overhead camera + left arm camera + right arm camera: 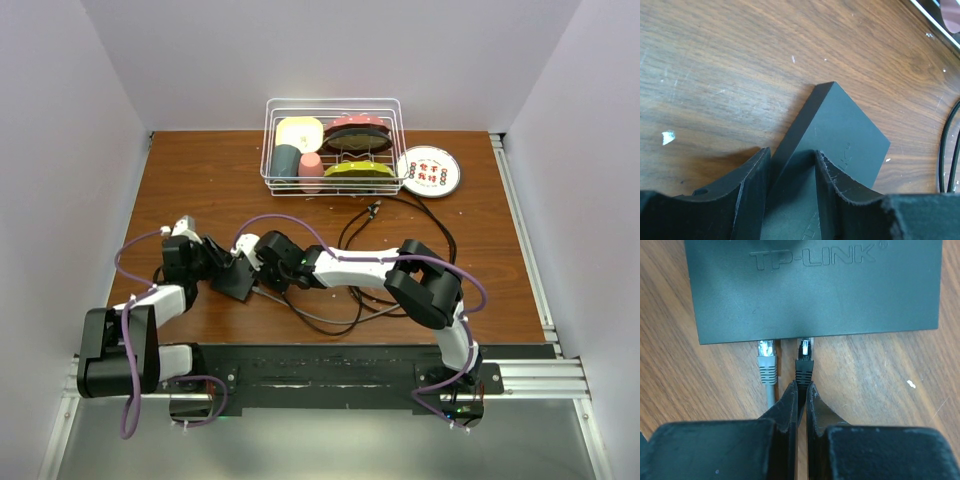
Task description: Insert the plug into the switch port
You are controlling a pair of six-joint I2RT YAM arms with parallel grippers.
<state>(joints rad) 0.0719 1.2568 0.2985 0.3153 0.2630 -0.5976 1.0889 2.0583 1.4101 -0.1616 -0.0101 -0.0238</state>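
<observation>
The switch (815,290) is a flat black box marked TP-LINK, lying left of centre on the wooden table (450,240). My left gripper (792,172) is shut on one corner of the switch (850,135), with a finger (752,187) on each side of its edge. In the top view my left gripper (214,262) and right gripper (260,262) flank the switch (236,282). My right gripper (801,386) is shut on the rear of a black plug (805,365). The plug's clear tip meets the switch's port edge. A grey plug (767,362) sits in the neighbouring port.
A white wire basket (275,150) holding cups and dishes stands at the back. A round white disc with red print (428,170) lies to its right. Black cables (420,215) loop across the table between basket and right arm. A metal rail (520,240) runs along the right edge.
</observation>
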